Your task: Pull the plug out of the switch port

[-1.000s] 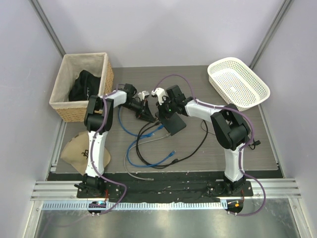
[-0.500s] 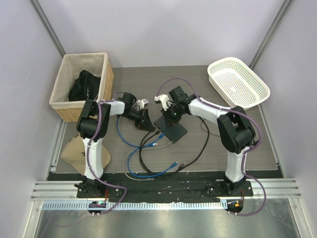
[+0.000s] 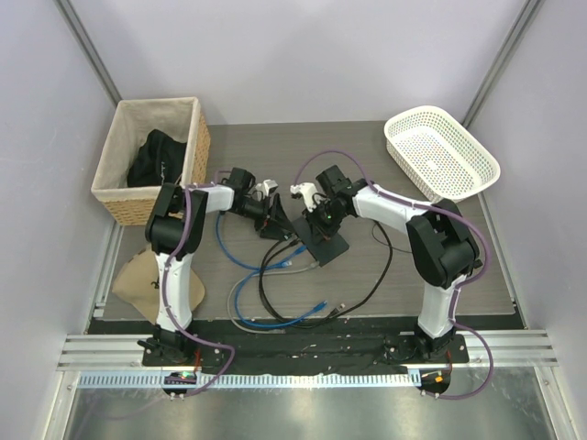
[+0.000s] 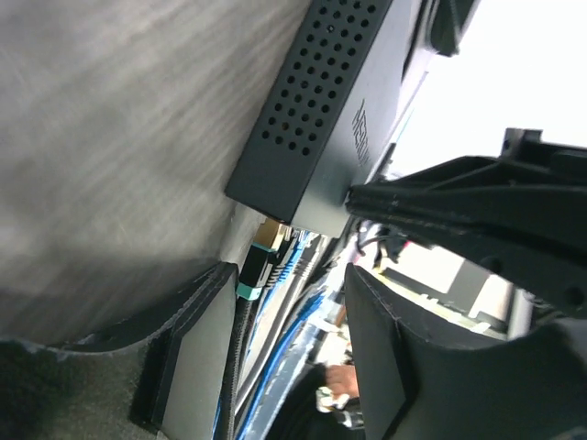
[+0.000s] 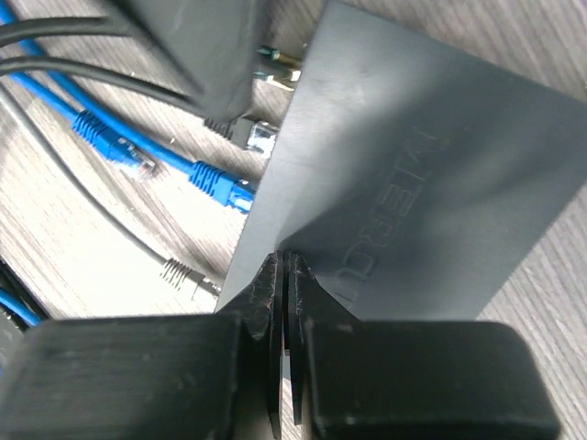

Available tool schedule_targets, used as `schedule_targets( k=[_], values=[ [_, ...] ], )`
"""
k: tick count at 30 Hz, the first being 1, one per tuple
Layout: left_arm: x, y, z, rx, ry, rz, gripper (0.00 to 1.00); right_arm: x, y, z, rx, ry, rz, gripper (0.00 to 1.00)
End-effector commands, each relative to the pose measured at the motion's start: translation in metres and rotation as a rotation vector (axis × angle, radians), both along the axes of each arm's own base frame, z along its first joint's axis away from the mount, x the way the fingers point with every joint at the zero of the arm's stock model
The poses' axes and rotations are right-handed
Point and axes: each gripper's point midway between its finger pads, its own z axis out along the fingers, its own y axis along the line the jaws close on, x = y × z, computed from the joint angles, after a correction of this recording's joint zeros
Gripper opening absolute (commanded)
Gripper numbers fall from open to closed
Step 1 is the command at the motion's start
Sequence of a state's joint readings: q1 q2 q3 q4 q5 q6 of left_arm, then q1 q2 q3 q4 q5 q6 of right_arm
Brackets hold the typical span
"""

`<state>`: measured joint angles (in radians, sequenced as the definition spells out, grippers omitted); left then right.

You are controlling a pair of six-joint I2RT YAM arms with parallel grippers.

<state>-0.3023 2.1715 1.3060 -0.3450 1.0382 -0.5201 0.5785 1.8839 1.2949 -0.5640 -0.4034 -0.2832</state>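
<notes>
The black switch point(image 3: 328, 243) lies flat on the table; its ports are hidden on the edge that faces the cables. A black plug point(image 4: 260, 255) with a teal band and a gold tip sits at a corner of the switch point(image 4: 312, 110); I cannot tell whether it is seated. My left gripper point(image 3: 275, 218) is open, its fingers point(image 4: 193, 357) astride the bundle of cables, the plug just beyond the left one and not pinched. My right gripper point(image 5: 286, 261) is shut and empty, its tips pressed down on the switch's lid point(image 5: 413, 174).
Loose blue and black cables point(image 3: 275, 293) sprawl in front of the switch, with blue plugs point(image 5: 220, 183) at its edge. A wicker basket point(image 3: 151, 160) stands back left, a white plastic basket point(image 3: 442, 151) back right, a beige cloth point(image 3: 138, 275) at the left.
My left gripper has opened from shut and shifted slightly toward the front. The switch and my right gripper moved a little right and toward the front.
</notes>
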Motion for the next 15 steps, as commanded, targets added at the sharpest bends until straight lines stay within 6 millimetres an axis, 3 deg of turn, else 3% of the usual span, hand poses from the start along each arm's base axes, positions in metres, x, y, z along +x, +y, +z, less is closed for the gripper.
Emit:
schedule_targets(
  k=[1, 7, 9, 10, 13, 14, 15],
  values=[
    [0.018, 0.02, -0.087, 0.241, -0.049, 0.079, 0.56, -0.017, -0.015, -0.014, -0.056, 0.046, 0.005, 0.01],
    [0.021, 0.019, -0.076, 0.234, -0.074, 0.08, 0.54, -0.011, -0.013, -0.013, -0.059, 0.046, -0.014, 0.01],
    [0.023, 0.019, -0.063, 0.209, -0.125, 0.083, 0.42, -0.006, -0.014, -0.009, -0.061, 0.037, -0.021, 0.01],
    [0.024, 0.018, -0.058, 0.19, -0.146, 0.082, 0.21, -0.005, -0.014, -0.009, -0.063, 0.037, -0.022, 0.01],
    [0.027, 0.015, -0.043, 0.155, -0.187, 0.078, 0.01, 0.005, -0.017, -0.006, -0.064, 0.024, -0.038, 0.02],
    [0.027, 0.014, -0.04, 0.147, -0.189, 0.074, 0.0, 0.008, -0.018, -0.003, -0.064, 0.021, -0.042, 0.22],
    [0.027, 0.013, -0.037, 0.137, -0.192, 0.071, 0.0, 0.018, -0.016, 0.009, -0.045, -0.002, -0.053, 0.34]
  ],
)
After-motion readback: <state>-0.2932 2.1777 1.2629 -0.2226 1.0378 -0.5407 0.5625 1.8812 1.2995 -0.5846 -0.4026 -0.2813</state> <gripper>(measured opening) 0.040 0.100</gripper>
